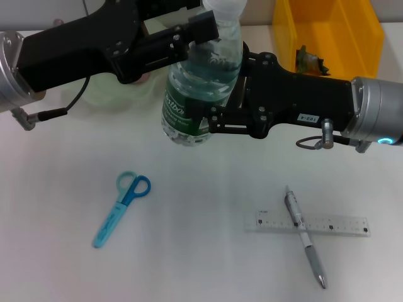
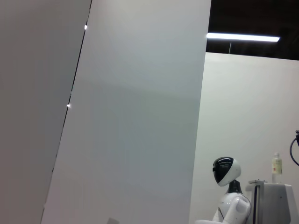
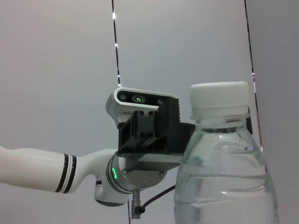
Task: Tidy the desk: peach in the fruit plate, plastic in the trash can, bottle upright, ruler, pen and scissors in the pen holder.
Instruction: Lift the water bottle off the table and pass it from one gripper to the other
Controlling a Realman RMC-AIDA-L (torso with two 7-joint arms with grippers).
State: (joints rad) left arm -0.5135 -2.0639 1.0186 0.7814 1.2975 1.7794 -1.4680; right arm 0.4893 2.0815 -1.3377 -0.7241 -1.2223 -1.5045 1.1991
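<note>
At upper centre of the head view: bottle [image 1: 203, 82] held aloft (cap uppermost), clasped by left gripper [image 1: 200, 36] and right gripper [image 1: 221, 104].

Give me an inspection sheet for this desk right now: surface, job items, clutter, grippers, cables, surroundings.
Surface: white table, no spills seen.
Bottle: lifted off the table, held between both grippers, cap on.
Scissors: blue, lying flat on the robot's left side.
Ruler: clear, lying flat on the robot's right side.
Pen: lying across the ruler.
Fruit plate: pale, at the far left, mostly behind the left arm.
Yellow bin: at the far right, something dark inside.
Clutter: nothing seen.
Left gripper: at the bottle's neck.
Right gripper: at the bottle's body.
Cables: short leads at both wrists.
Surroundings: another robot by the wall.
</note>
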